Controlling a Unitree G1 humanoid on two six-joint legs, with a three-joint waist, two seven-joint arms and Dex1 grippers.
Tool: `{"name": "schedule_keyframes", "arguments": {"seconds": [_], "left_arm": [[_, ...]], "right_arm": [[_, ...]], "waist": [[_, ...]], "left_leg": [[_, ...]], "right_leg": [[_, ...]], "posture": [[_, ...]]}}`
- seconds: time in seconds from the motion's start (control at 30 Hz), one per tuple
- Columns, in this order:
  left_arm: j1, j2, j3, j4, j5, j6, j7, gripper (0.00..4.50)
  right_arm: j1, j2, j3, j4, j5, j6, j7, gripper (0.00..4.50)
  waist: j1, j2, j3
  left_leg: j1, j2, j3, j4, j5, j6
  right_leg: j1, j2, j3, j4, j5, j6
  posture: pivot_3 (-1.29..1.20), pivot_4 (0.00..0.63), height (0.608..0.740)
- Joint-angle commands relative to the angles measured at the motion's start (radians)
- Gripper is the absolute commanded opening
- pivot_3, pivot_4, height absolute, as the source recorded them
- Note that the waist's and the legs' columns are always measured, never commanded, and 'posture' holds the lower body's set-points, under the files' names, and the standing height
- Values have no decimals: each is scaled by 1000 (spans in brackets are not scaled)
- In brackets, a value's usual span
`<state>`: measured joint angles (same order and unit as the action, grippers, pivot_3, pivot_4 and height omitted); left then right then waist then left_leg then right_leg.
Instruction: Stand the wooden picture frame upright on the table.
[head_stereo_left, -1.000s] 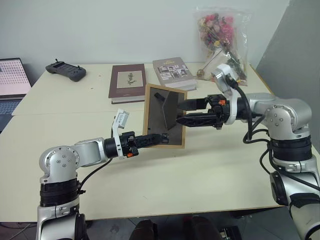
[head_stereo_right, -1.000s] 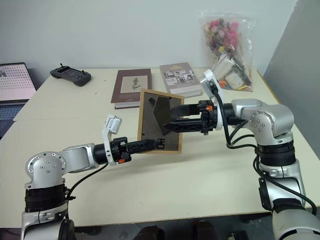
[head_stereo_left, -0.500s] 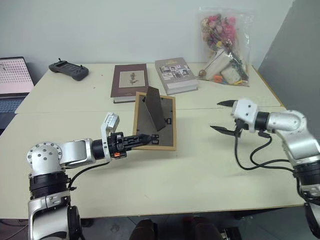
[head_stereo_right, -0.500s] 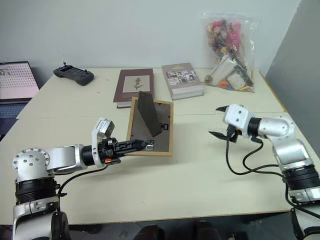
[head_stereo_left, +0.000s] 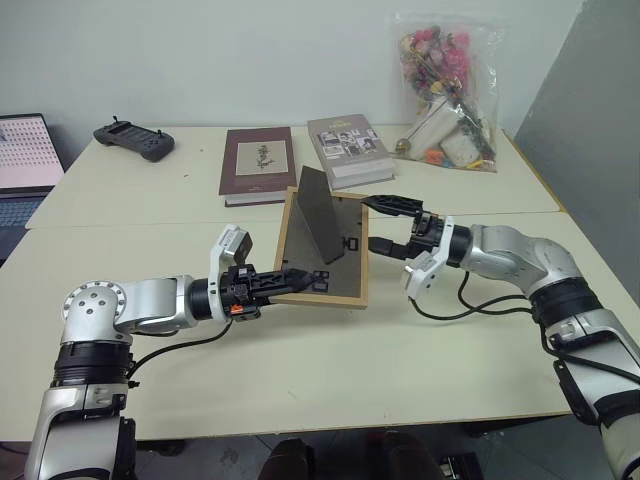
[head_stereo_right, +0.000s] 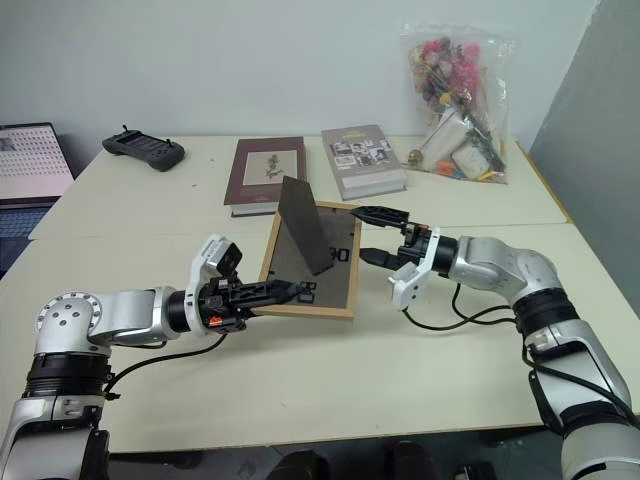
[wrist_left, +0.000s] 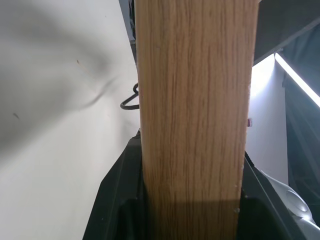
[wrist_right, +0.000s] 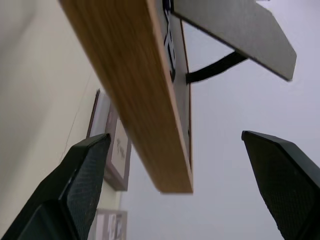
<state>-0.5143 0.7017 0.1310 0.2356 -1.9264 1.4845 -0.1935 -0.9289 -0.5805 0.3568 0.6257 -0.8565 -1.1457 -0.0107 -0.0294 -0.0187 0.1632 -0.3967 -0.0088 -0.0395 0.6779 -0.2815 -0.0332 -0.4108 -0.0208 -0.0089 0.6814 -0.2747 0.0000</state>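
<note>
Since half a second ago the right gripper (head_stereo_left: 385, 222) has swung back in from open table to the right edge of the wooden picture frame (head_stereo_left: 322, 258), jaws spread wide on either side of that edge and holding nothing. The left gripper (head_stereo_left: 293, 281) is clamped on the frame's lower left edge, keeping it tilted back-side up, easel leg raised. The near half of the table (head_stereo_left: 330, 370) lies bare; a maroon book (head_stereo_left: 256, 164) sits just behind the frame.

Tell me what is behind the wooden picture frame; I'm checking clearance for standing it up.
Behind the wooden picture frame, held by the left claw, lie a maroon book and a grey book on the table. Its picture face is turned away, unseen.
</note>
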Motion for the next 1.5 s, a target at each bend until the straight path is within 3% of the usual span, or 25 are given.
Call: {"name": "schedule_keyframes", "arguments": {"seconds": [0.03,0.43,0.47,0.67,0.73,0.8,0.87,0.9,1.03,1.13,1.2,1.33,1.5], "left_arm": [[8,9,-2,-64,-46,-21,-50,1295],[57,14,-13,-144,-46,-83,-45,1295],[60,12,-11,-154,-46,-92,-41,1644],[53,-13,41,-133,-46,-165,35,2985],[53,-10,76,-122,-46,-189,71,3314],[99,35,139,-159,-46,-232,121,3812],[152,76,183,-226,-46,-271,162,4299],[171,85,195,-256,-46,-288,176,4462],[254,121,238,-522,122,-379,209,4500],[305,112,210,-749,377,-472,224,4500],[332,103,163,-845,553,-540,209,4500],[376,83,58,-926,812,-646,144,4500],[438,63,9,-947,971,-712,71,4500]], "right_arm": [[-50,6,27,22,-43,-11,-69,4449],[-94,-25,57,48,-78,-26,-185,1763],[-96,-27,54,44,-75,-29,-193,1481],[-103,-46,51,54,-56,-63,-207,1297],[-106,-49,54,95,16,-105,-169,1297],[-69,-29,113,159,406,-68,131,1297],[-4,-4,124,92,795,125,477,1297],[18,1,113,48,909,207,592,1297],[68,47,32,-113,1219,614,875,1296],[60,125,-36,-152,1413,1082,921,1296],[45,175,-68,-127,1466,1282,943,1296],[9,275,-118,38,1433,1413,973,1296],[-27,362,-156,237,1333,1372,1002,1296]], "waist": [[0,0,0],[0,0,0],[0,0,0],[0,0,0],[0,0,0],[-2,-1,0],[-5,-2,1],[-5,-2,1],[-1,-1,1],[3,-1,1],[5,-1,1],[13,0,1],[19,0,2]], "left_leg": [[0,0,0,0,0,0],[0,0,0,0,0,0],[0,0,0,0,0,0],[1,0,1,0,0,0],[1,0,1,0,0,0],[0,0,1,0,0,0],[1,2,1,0,0,1],[3,3,1,0,0,1],[2,3,0,0,-2,4],[2,2,-2,-1,-4,7],[4,2,-2,-2,-4,7],[4,1,-1,-3,-4,7],[2,1,0,-3,-4,7]], "right_leg": [[0,0,0,0,0,0],[0,0,0,0,0,0],[0,0,0,0,0,0],[1,0,0,1,0,0],[1,0,0,1,0,0],[1,0,0,0,0,0],[2,0,0,-1,0,0],[5,0,-1,-2,0,0],[5,-1,-1,-2,0,-1],[5,-1,-2,-2,0,-1],[5,-1,-2,-1,0,-2],[4,-1,-2,-1,0,-2],[3,0,-1,-1,0,-2]], "posture": [[0,150,740],[0,150,740],[0,150,740],[0,150,740],[0,150,740],[0,150,740],[0,150,740],[0,150,740],[0,150,740],[0,150,740],[0,150,740],[0,150,740],[0,150,740]]}}
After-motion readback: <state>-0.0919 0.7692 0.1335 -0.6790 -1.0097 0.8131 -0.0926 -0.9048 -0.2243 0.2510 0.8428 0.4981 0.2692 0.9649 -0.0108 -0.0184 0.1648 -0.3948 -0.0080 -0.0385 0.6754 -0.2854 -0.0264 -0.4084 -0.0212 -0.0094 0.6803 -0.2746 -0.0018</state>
